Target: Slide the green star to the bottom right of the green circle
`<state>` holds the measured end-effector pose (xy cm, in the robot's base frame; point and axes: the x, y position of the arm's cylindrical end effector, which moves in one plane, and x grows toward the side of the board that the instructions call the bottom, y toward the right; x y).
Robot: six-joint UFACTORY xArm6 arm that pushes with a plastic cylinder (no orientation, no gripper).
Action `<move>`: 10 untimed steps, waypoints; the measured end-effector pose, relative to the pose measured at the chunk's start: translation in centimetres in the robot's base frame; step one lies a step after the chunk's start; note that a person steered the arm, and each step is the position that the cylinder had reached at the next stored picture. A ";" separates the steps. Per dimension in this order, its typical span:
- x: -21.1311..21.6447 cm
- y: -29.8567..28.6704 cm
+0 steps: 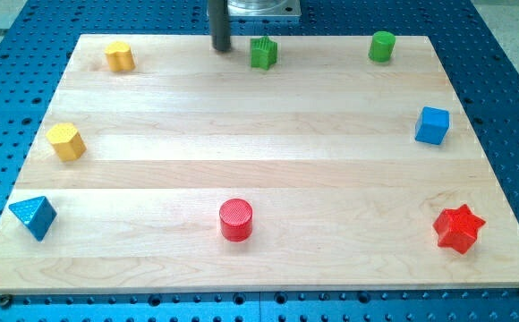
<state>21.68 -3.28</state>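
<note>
Eight ridged blocks on pale wood, my tip (221, 47) bare, gripperless, left of green star (263, 53), green circle (382, 46) rightward.

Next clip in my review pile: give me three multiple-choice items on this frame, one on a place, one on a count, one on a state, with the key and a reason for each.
1. Where is my tip relative to the green star?
A. To the view's left of it
B. To the view's right of it
C. Below it, by the red cylinder

2. How many red blocks are on the board?
A. One
B. Two
C. Three

3. Is the tip touching the green star?
A. Yes, pressed against it
B. No, bare wood shows between them
C. It rests on top of it

Key:
1 A, the rod's end sits left of the star along the view's top edge.
2 B, a red cylinder and a red star are the only red ones.
3 B, a strip of board separates them; the green circle lies further right.
</note>
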 end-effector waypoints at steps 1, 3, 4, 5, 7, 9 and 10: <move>4.6 1.6; 6.0 2.6; 2.2 5.9; 4.3 13.0; 9.5 18.0; 8.8 21.6; 9.5 21.3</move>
<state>31.21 18.02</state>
